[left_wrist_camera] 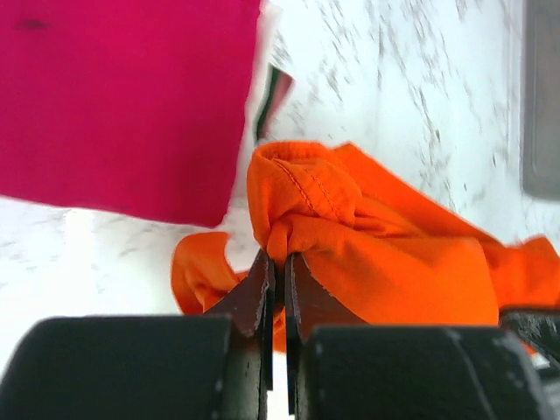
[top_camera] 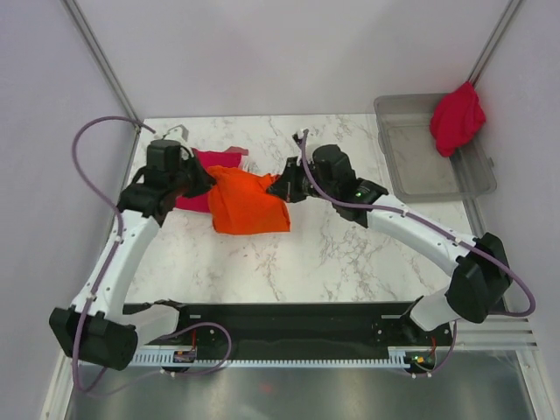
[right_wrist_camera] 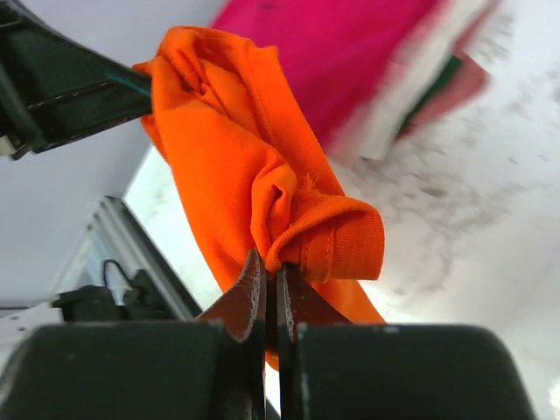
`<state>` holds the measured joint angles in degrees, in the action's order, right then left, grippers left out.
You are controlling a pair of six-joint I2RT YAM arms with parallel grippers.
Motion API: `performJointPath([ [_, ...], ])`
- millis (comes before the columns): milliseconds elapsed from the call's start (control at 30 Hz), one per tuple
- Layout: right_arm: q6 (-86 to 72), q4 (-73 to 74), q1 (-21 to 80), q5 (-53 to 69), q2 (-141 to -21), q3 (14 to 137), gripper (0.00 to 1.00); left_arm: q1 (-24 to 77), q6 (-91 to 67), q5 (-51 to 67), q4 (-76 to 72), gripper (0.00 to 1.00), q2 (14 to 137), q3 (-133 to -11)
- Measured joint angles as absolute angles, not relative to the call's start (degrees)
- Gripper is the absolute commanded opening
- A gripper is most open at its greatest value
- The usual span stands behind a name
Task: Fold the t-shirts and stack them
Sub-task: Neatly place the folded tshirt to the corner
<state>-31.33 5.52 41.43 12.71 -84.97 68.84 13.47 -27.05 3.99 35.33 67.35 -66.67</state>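
- Gripping the orange t-shirt (top_camera: 249, 203) from both sides, I have it bunched between my two claws, left of centre in the top view.
- My left claw (left_wrist_camera: 278, 262) is clenched on a hemmed fold of the orange cloth. In the left wrist view the jaws stand almost together, with the fabric pinched at their tips.
- My right claw (right_wrist_camera: 269, 267) is clamped in the same way on a rolled hem of the same shirt. The cloth bulges just above the tips at the centre of the right wrist view.
- In the right wrist view the orange cloth runs up toward the upper left of the frame, where my left claw holds it.
- In the top view the shirt shows as a rumpled, roughly square mass below the line between the claws. I cannot tell whether its lower edge rests on the marble tabletop (top_camera: 350, 254).
- A crimson t-shirt (top_camera: 217, 160) lies on the tabletop just behind the orange one, in the upper left of the top view, partly hidden by my left wrist.
- A red t-shirt (top_camera: 457, 118) is draped over the far corner of the grey bin (top_camera: 424, 171) in the upper right, well apart from both claws.
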Motion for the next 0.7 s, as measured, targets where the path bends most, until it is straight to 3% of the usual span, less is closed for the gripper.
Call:
performJointPath([
  [300,-34.3,5.8,49.2,10.3,-98.8,90.7,0.00,-1.2,-23.4,-1.0,50.7,0.02,68.0,-83.6],
  [700,-39.6,5.6,49.4,3.6,-123.4,111.7,0.00,-8.9,-22.3,-2.8,54.6,0.02,100.5,-103.9],
])
